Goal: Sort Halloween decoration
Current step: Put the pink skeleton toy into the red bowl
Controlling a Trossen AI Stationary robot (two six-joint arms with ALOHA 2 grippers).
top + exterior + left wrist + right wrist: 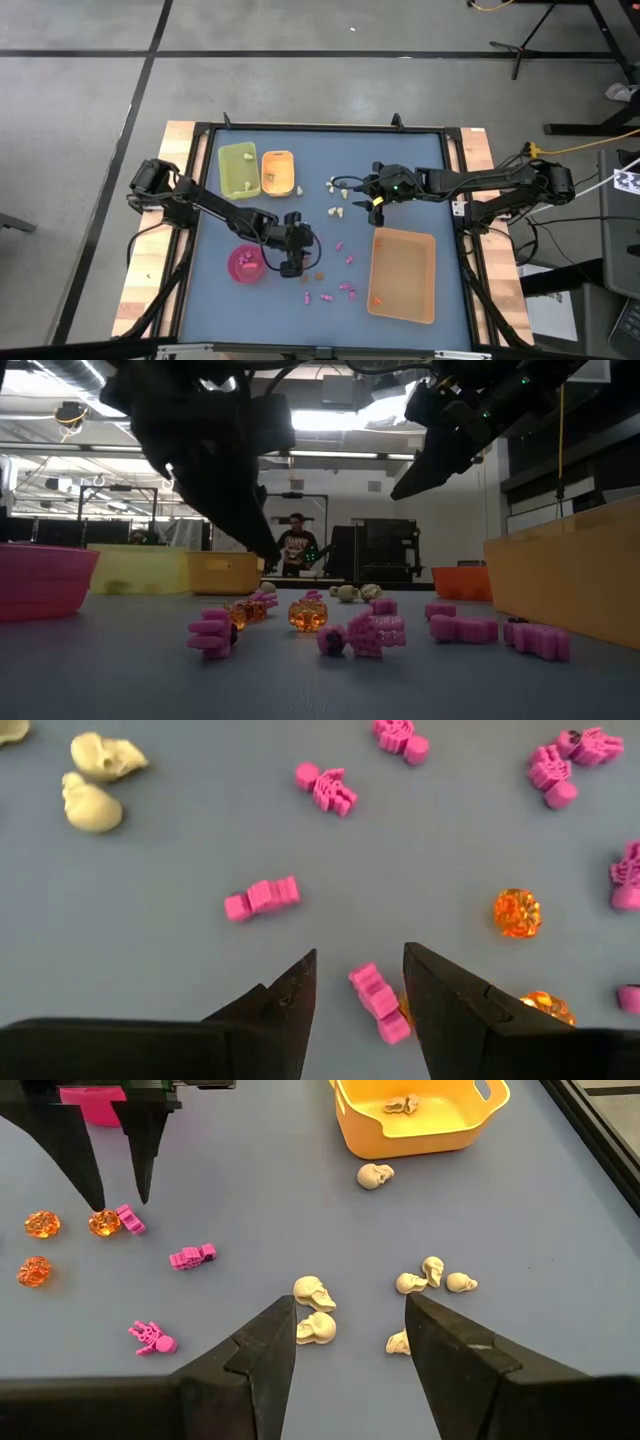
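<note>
The Halloween decoration lies loose on the blue table: cream skulls, pink figures and orange pumpkins. My left gripper is open and points down just right of the pink bowl. Its fingers stand on either side of one pink figure, apart from it; a pumpkin lies beside one finger. My right gripper is open and hovers above two skulls near the table's middle, holding nothing.
A green tray and an orange tray holding a skull stand at the far left. A large tan tray stands at the near right. More pink figures lie near the front edge. A person stands in the room beyond.
</note>
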